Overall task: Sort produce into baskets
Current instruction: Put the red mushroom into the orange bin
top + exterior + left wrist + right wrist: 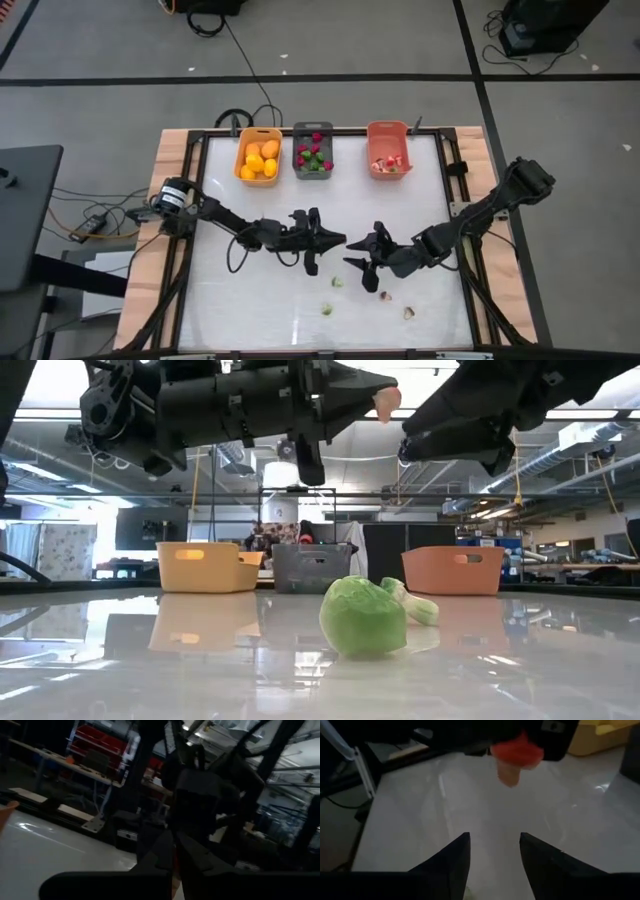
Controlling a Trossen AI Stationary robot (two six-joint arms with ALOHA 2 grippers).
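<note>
My left gripper [338, 241] is over the middle of the table, shut on a small red-and-pale-pink produce piece [516, 756], which also shows in the low view [385, 402]. My right gripper [492, 851] is open and empty just right of it [356, 252], facing the piece. The yellow-orange basket [258, 156] holds rounded yellow-orange fruits. The dark grey basket [313, 150] holds red and green bits. The salmon basket [389, 149] holds pale pinkish slices. Loose green bits [337, 282] [326, 309] and pinkish pieces [385, 295] [408, 312] lie on the table near the front. My left gripper pinches the piece's red upper part [520, 750] between its two fingertips. The fingers lie about level and point toward the table's right. The pale pink end [509, 776] hangs below the fingers, lifted well clear of the table.
The three baskets stand in a row along the far edge. In the low view a green leafy piece [363, 615] lies close in front, with a second green bit [420, 607] behind it. The white tabletop [240, 300] has wooden borders on both sides.
</note>
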